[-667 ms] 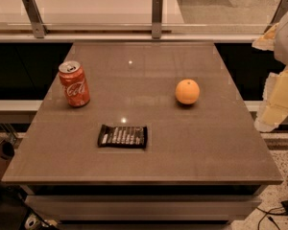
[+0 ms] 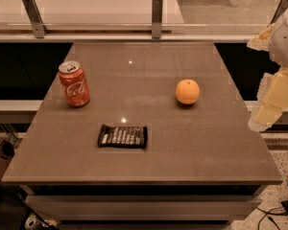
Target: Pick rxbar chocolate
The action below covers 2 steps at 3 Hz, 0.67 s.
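The rxbar chocolate (image 2: 123,136) is a flat black bar with rows of white lettering. It lies flat on the brown table (image 2: 149,71), near the front and a little left of centre. My gripper (image 2: 268,110) hangs at the right edge of the view, beyond the table's right side. It is well to the right of the bar and touches nothing.
A red soda can (image 2: 74,84) stands upright at the left of the table. A round orange fruit (image 2: 187,91) sits right of centre. A railing with metal posts (image 2: 157,16) runs behind the table. Cables (image 2: 278,210) lie on the floor at lower right.
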Tool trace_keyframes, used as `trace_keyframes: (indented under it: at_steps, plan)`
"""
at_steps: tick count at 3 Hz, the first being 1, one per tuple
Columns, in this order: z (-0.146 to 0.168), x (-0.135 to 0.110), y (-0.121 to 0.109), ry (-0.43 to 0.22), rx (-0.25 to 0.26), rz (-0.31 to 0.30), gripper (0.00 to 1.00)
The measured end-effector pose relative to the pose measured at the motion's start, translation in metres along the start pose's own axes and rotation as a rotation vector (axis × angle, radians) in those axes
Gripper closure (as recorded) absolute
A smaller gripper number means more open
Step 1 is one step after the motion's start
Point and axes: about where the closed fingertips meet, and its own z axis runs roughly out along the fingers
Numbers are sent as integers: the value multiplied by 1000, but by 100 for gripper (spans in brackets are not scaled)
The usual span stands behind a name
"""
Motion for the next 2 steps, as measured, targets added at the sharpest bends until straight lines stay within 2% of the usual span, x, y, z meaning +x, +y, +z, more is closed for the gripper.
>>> trace_keyframes:
  at_steps: [2]
  plan:
    - [37,-32,13,-157,-48,-30,0]
